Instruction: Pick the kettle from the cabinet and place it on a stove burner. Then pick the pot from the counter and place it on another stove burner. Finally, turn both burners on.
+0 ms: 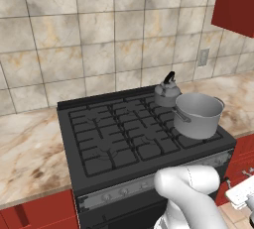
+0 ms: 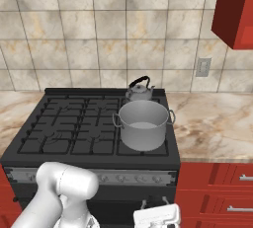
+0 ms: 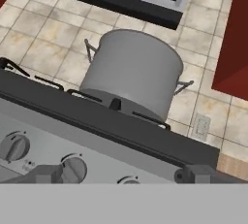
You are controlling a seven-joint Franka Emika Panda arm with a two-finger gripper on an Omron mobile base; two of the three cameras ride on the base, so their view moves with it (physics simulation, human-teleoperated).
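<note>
The grey kettle (image 1: pixel 167 93) (image 2: pixel 139 91) with its black arched handle stands on the stove's back right burner (image 1: pixel 159 105). Just in front of it, the wide steel pot (image 1: pixel 198 114) (image 2: pixel 143 124) (image 3: pixel 131 74) rests on the front right burner (image 2: pixel 143 145). My gripper (image 3: pixel 121 175) is low in front of the stove, below the silver knob panel (image 3: pixel 43 140), looking up at the pot. Its fingers (image 3: pixel 46 173) stand wide apart, open, holding nothing. Round knobs (image 3: pixel 73 168) sit right ahead of the fingertips. The red cabinet (image 1: pixel 235 2) (image 2: pixel 236 10) hangs at the upper right.
Beige marble counter (image 1: pixel 30 148) (image 2: pixel 212 123) flanks the stove on both sides. Red drawers with silver handles (image 2: pixel 217 192) sit right of the oven. The left burners (image 1: pixel 99 134) carry nothing. A wall outlet (image 2: pixel 202 67) is on the tiled backsplash.
</note>
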